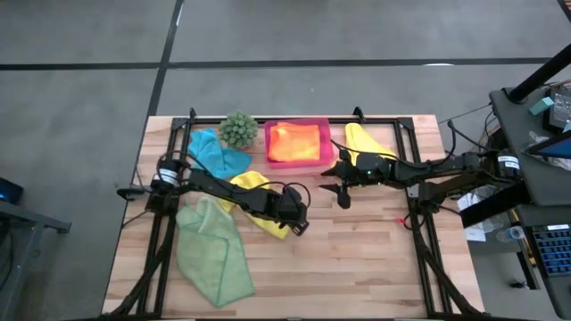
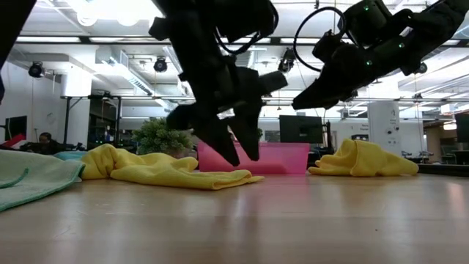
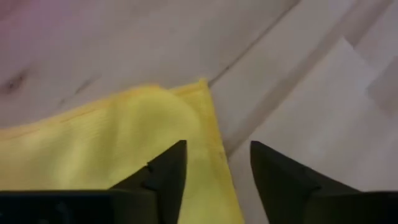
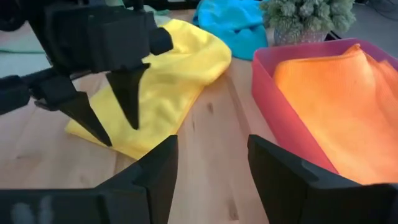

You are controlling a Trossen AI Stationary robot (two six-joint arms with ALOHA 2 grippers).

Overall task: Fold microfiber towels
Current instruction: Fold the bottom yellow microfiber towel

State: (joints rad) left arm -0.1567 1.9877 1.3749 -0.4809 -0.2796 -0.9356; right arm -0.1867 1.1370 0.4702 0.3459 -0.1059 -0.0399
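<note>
We see the left gripper (image 1: 297, 224) poised just over the near corner of a yellow towel (image 1: 254, 198), its two dark fingers (image 3: 163, 177) parted and gripping nothing; in the left wrist view the cloth's corner lies flat on the wooden table (image 1: 357, 259) beneath the gap. In the low view those fingers point down at the cloth's edge and stand just above it.

The right gripper (image 1: 342, 193) hangs above bare wood just in front of the pink tray (image 1: 295, 162), its fingers (image 4: 155, 168) also spread apart and empty, raised clear of the table.

Taking the pink tray as our landmark: an orange towel (image 1: 294, 141) lies inside it. The small spiky green plant (image 1: 237, 129) stands just beside the tray on the left arm's side, and a teal towel (image 1: 217, 155) lies bunched just beyond the plant. The yellow towel under the left gripper lies in front of the tray, toward the left arm. A light green towel (image 1: 211, 250) lies spread out farther from the tray, near the table's front edge. A second yellow towel (image 1: 366, 143) lies crumpled on the tray's other side, partly under the right arm.
</note>
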